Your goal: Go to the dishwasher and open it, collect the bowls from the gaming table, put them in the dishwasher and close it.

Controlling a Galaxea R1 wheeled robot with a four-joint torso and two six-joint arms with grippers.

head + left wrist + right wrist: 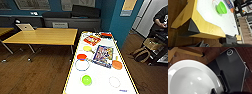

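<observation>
A: What is seen nearest to the robot?

B: In the right wrist view a white bowl [191, 79] is shown very large and close, above a brown wooden floor [210, 54]. It is probably held by the right gripper, but the fingers are not made out, so it cannot be told how far they are open.

A: And the left gripper?

B: Its state cannot be told either. In the left wrist view the yellow end of the gaming table [209, 28] is seen, with a black slot part under it, and a green bowl [221, 7] is standing on the white top.

A: Where is the gaming table placed in the head view?

B: The gaming table [100, 86] is stretched forward from the near edge of the picture. The green bowl [86, 80] is found on its near part, left of the middle (upright, opening upward). Farther on, a bright game box [103, 56] is laid in the centre, with an orange paddle [117, 64] just beside it.

A: What is behind?

B: A wooden table [42, 36] is placed to the left, well apart from the bowl. At the far right a person [161, 20] is partly seen beside a shelf.
</observation>
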